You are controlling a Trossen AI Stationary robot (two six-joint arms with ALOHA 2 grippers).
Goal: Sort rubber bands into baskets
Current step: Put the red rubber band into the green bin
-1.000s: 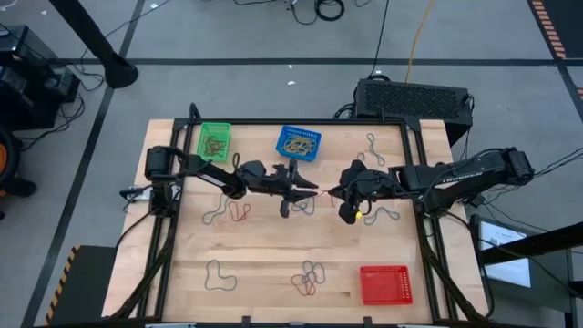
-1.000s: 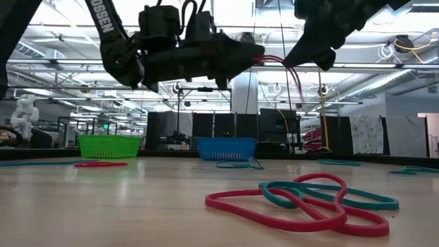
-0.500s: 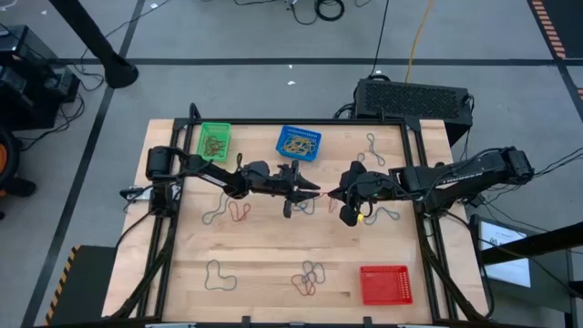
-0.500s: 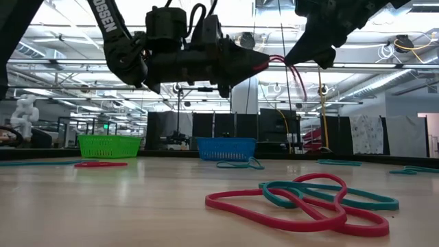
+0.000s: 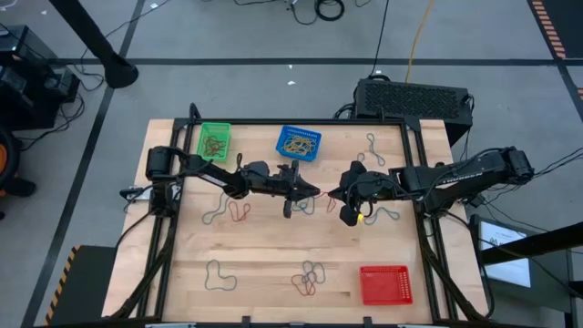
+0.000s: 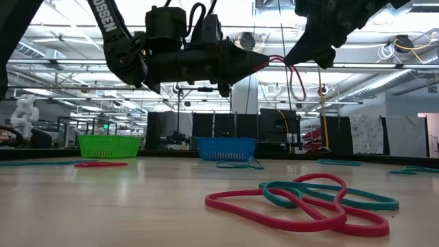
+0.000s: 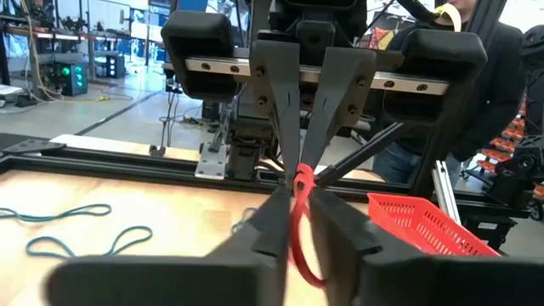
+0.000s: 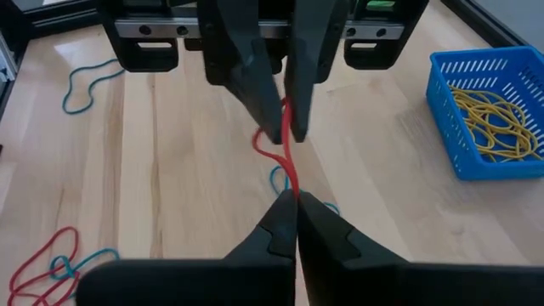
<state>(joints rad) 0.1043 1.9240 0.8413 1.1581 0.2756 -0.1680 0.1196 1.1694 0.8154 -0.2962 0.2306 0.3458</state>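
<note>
A red rubber band (image 5: 324, 193) hangs above the table's middle between my two grippers, which face each other tip to tip. My left gripper (image 7: 299, 208) comes from the table's left and is closing on the band. My right gripper (image 8: 295, 202) comes from the right and is shut on its other part. The green basket (image 5: 214, 139) and the blue basket (image 5: 299, 143) stand at the far edge with bands in them. The red basket (image 5: 384, 284) stands near right. More rubber bands (image 5: 310, 278) lie loose on the wood. My left gripper has one stretch of the red band (image 7: 297, 223) between its two fingers. The fingers point level from the table's left. The band is lifted clear of the table. My right gripper pinches the band's other stretch (image 8: 291, 189) at its fingertips, slanting down from the table's right. Between the two grippers a slack loop (image 6: 296, 77) hangs in the air.
Loose bands lie at the near left (image 5: 219, 275), left of centre (image 5: 240, 211), far right (image 5: 372, 144) and under my right arm (image 5: 387, 214). A red and teal tangle (image 6: 309, 199) lies close to the low camera. A black vented box (image 5: 412, 97) stands beyond the far edge.
My left gripper's fingers are closing on the red band that my right gripper holds up. Both arms have stayed where they were, and the band stays clear of the table.
</note>
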